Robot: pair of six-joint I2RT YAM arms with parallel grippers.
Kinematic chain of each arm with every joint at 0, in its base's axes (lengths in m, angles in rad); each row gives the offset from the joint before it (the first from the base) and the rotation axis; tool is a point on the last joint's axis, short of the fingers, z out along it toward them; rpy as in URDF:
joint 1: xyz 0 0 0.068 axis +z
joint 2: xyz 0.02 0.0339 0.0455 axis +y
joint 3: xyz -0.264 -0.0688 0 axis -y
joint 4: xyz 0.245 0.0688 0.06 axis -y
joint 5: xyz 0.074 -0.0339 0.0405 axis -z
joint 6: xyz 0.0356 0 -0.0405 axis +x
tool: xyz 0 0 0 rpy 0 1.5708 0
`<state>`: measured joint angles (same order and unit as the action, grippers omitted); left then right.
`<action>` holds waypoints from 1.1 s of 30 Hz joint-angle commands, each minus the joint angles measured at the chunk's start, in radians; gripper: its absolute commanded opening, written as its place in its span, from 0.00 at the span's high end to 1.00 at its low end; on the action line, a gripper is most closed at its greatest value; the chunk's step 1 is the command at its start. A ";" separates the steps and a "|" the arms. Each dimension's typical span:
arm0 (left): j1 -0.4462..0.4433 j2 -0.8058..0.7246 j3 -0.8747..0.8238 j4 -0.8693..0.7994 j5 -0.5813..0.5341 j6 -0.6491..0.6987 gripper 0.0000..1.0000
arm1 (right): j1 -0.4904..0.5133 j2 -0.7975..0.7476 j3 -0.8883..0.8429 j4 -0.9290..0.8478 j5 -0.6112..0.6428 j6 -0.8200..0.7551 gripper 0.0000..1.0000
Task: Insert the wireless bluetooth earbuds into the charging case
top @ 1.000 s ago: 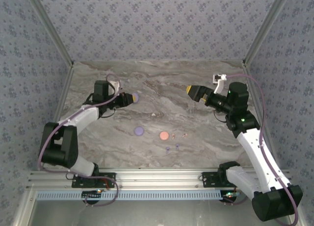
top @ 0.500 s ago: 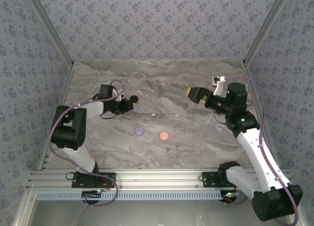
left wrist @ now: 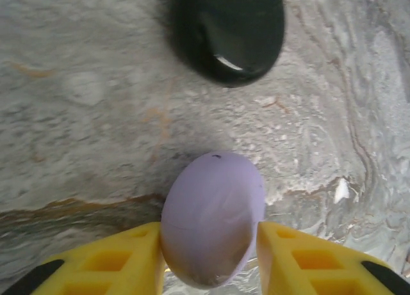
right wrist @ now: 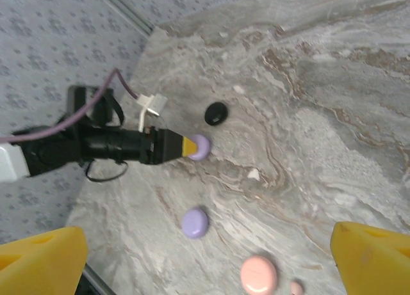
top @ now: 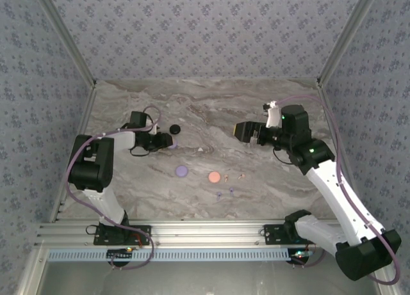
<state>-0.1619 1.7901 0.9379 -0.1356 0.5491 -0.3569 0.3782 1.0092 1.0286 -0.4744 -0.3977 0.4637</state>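
A lilac charging case [left wrist: 211, 224] sits tilted between my left gripper's [left wrist: 210, 230] yellow fingers, which are opening to let it go low over the table [top: 168, 142]. A black case [left wrist: 227, 29] lies just beyond it. A second lilac case [top: 182, 171] and a pink case [top: 214, 177] lie mid-table. Tiny earbuds are scattered close by: a pink one [top: 225, 178], another [top: 241, 176] and two lilac ones [top: 219, 194] toward the front. My right gripper [top: 242, 131] hovers open and empty above the table's middle right, its fingers [right wrist: 45, 260] wide apart.
The marble table [top: 269, 180] is walled by patterned panels at the back and both sides. A small white fleck [top: 201, 150] lies between the grippers. An aluminium rail [top: 205, 231] runs along the near edge by the arm bases.
My left gripper's jaws have parted wider and are now letting go of the lilac case between them; the black case has come into sight. The right arm has swung left and forward.
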 commanded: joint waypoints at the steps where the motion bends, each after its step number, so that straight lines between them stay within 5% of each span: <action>1: 0.027 0.003 0.028 -0.061 -0.032 0.043 0.55 | 0.055 0.032 0.049 -0.095 0.115 -0.065 0.00; 8: 0.068 -0.136 0.036 -0.106 -0.039 0.077 0.44 | 0.218 0.154 0.103 -0.121 0.300 -0.081 0.06; 14: 0.096 -0.379 -0.008 -0.088 -0.079 0.055 0.41 | 0.426 0.403 0.237 -0.188 0.454 -0.062 0.12; 17: 0.101 -0.538 -0.056 -0.099 -0.270 0.031 0.38 | 0.516 0.572 0.355 -0.255 0.515 -0.068 0.14; 21: 0.110 -0.750 -0.144 -0.095 -0.488 0.015 0.18 | 0.615 0.799 0.532 -0.345 0.576 -0.105 0.14; 33: 0.195 -0.920 -0.178 -0.208 -0.518 0.036 0.09 | 0.674 1.131 0.756 -0.428 0.547 -0.136 0.17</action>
<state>0.0208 0.8848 0.7719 -0.3061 0.0570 -0.3302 1.0534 2.1052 1.7302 -0.8402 0.1463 0.3466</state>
